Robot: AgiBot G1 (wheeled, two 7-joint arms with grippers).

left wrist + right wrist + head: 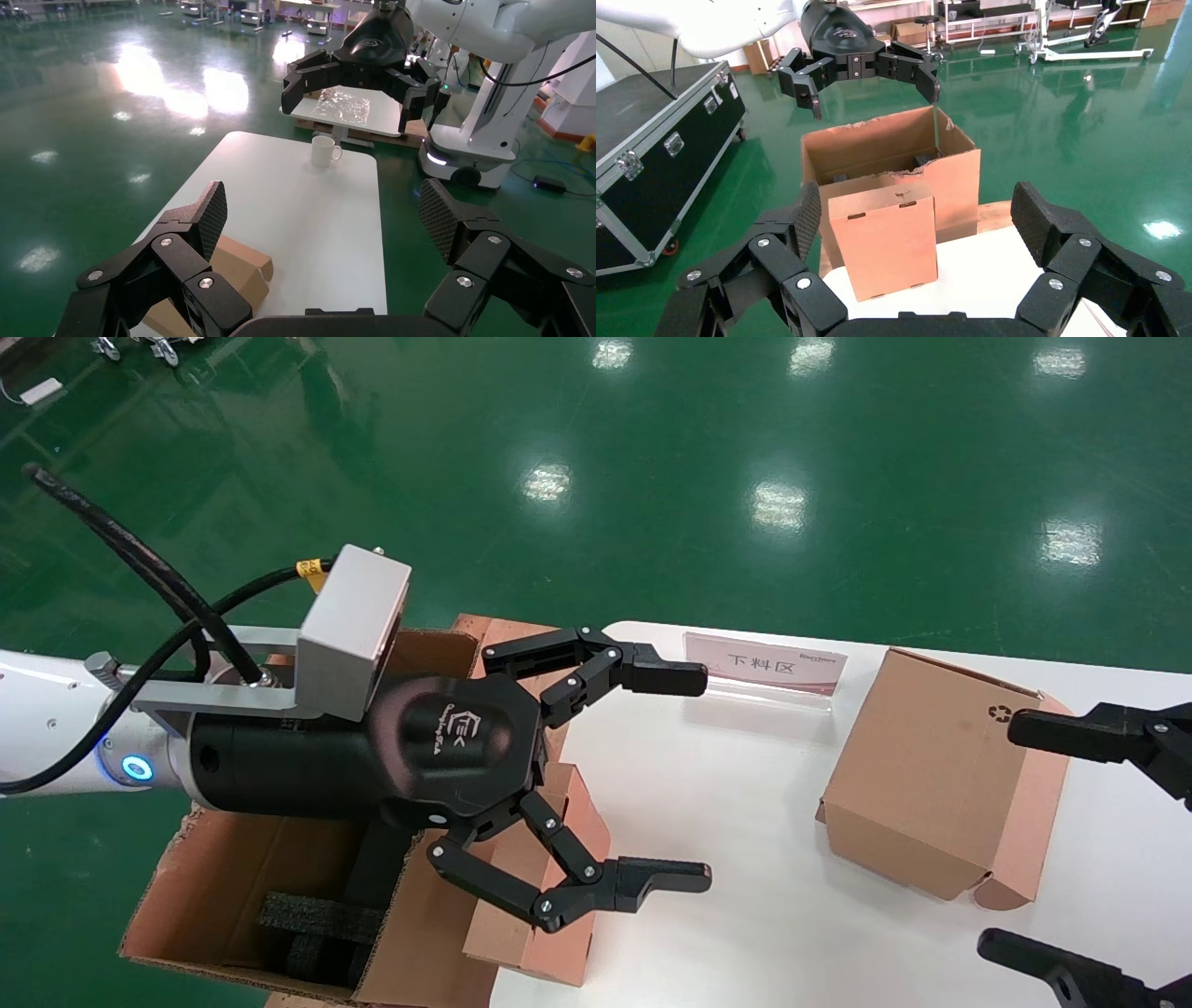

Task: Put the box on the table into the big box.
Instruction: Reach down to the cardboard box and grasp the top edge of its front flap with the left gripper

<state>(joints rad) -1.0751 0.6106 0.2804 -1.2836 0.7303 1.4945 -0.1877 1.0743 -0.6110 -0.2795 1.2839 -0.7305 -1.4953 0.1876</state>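
1. My left black claw (684, 777) is hanging wide open, holding nothing.
2. Just under it, the small plain brown cardboard box (549, 887) is standing at the white table's (745, 859) edge, touching the big torn brown carton (242, 887).
3. I am thinking I should squeeze its sides evenly.
4. My right claw (1085, 845) is waiting open too.
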